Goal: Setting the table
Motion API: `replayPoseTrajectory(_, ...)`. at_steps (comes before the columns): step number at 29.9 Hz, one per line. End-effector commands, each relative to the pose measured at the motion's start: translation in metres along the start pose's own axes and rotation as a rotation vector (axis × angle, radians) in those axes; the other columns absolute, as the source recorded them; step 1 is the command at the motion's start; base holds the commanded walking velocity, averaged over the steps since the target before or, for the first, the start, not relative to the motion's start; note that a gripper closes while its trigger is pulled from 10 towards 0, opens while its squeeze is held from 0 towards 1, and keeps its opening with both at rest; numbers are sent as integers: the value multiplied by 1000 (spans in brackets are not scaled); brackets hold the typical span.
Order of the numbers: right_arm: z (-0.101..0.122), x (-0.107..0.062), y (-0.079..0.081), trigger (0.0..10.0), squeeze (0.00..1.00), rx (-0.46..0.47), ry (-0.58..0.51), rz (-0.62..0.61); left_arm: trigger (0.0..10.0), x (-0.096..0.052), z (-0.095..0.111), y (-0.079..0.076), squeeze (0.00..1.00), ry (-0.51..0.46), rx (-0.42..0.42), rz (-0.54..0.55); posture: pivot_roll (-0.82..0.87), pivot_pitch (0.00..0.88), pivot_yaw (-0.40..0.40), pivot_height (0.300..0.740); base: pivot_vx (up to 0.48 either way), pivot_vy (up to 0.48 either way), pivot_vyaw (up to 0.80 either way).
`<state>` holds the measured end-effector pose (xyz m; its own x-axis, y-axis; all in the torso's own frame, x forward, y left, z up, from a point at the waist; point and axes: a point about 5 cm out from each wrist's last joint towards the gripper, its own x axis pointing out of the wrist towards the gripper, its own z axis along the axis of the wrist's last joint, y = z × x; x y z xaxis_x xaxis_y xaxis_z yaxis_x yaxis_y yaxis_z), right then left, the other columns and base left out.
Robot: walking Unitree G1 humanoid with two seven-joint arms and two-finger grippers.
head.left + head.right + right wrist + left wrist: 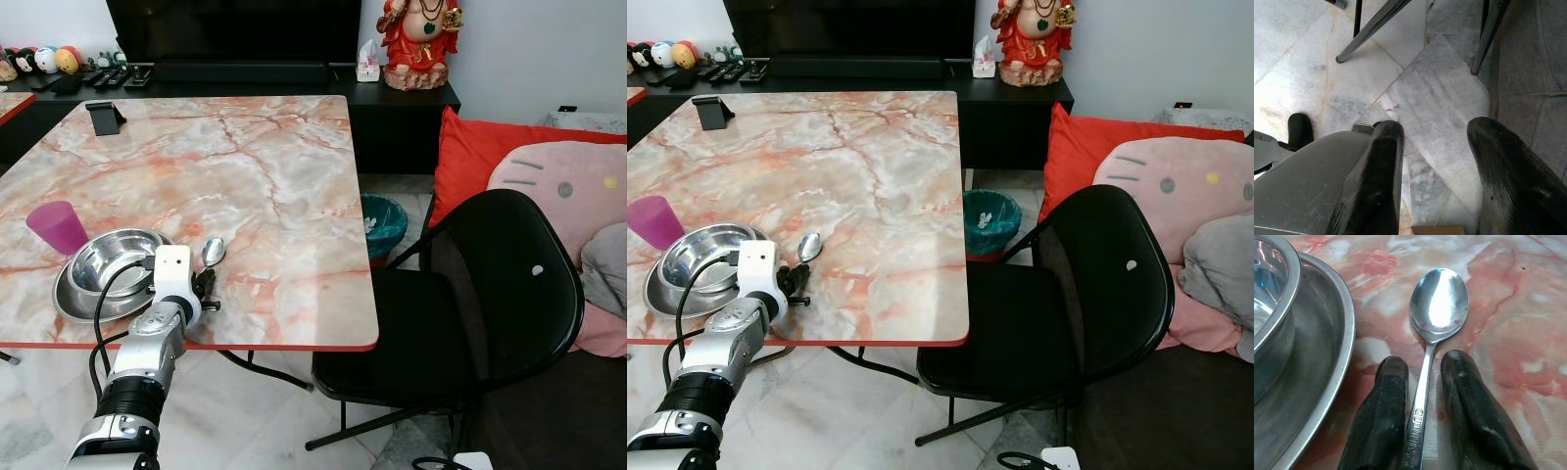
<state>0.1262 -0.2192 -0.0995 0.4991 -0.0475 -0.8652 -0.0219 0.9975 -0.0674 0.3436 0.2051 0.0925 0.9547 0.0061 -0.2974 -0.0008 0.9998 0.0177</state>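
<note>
Straddling spoon (pixel 1438 308) handle, left hand (pixel 1423 374) low over table (pixel 274 176), fingers slightly parted.

This was a room in someone's home. A marble-look desk (pixel 265 166) stood on a tiled floor (pixel 255 421) with a black folding chair (pixel 490 294) beside it. Soft cushions (pixel 563 186) lay on a couch. A red statue (pixel 419 39) and small toys (pixel 44 61) sat on a long dark shelf (pixel 245 88).
</note>
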Motion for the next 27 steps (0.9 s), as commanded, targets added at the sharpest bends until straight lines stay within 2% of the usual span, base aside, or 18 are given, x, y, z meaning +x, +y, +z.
replayPoseTrajectory(1, -2, 0, 2, 10000, 0, 3, 6, 4, 10000, 2, 5, -3, 671, -2, 5, -5, -3, 0, 20, 732, 0, 0, 0)
replayPoseTrajectory(3, -2, 0, 2, 10000, 0, 3, 6, 4, 10000, 2, 5, -3, 592, -3, 8, -1, -3, 0, 19, 732, 0, 0, 0)
replayPoseTrajectory(4, -2, 0, 2, 10000, 0, 3, 6, 4, 10000, 2, 6, -3, 455, -6, 9, 0, -3, 0, 19, 732, 0, 0, 0)
replayPoseTrajectory(5, -2, 0, 2, 10000, 0, 2, 6, 4, 10000, 2, 6, -3, 220, -10, 11, 3, -2, 0, 18, 732, 0, 0, 0)
replayPoseTrajectory(7, -2, 0, 2, 10000, 0, 2, 7, 4, 10000, 2, 7, -3, 220, -12, 12, 4, -2, 0, 18, 732, 0, 0, 0)
replayPoseTrajectory(8, -2, 0, 2, 10000, 0, 1, 7, 4, 10000, 2, 10, -4, 0, -24, 11, 8, 1, 0, 17, 732, 0, 0, 0)
replayPoseTrajectory(20, -1, 0, 1, 10000, 0, -1, 6, 5, 10000, 0, 15, -8, 0, -58, 2, -21, 2, 0, 18, 732, 0, 0, 0)
replayPoseTrajectory(21, -1, 0, 1, 10000, 0, 0, 6, 4, 10000, -1, 23, -12, 0, -110, 15, -26, 2, 0, 17, 732, 0, 0, 0)
replayPoseTrajectory(23, -1, 0, 1, 10000, 0, 0, 7, 4, 10000, -2, 26, -12, 0, -130, 23, -26, 2, 0, 17, 732, 0, 0, 0)
replayPoseTrajectory(25, -1, 0, 1, 10000, 0, 0, 7, 4, 10000, -5, 36, -14, 0, -206, 42, -15, 2, 0, 17, 732, 0, 0, 0)
replayPoseTrajectory(26, -2, 0, 1, 10000, 0, 0, 7, 4, 10000, -11, 50, -15, 0, -305, 94, -3, -1, 0, 19, 732, 0, 0, 0)
replayPoseTrajectory(27, -2, 0, 1, 10000, 0, 0, 7, 4, 10000, -13, 54, -16, 0, -330, 110, -1, -1, 0, 19, 732, 0, 0, 0)
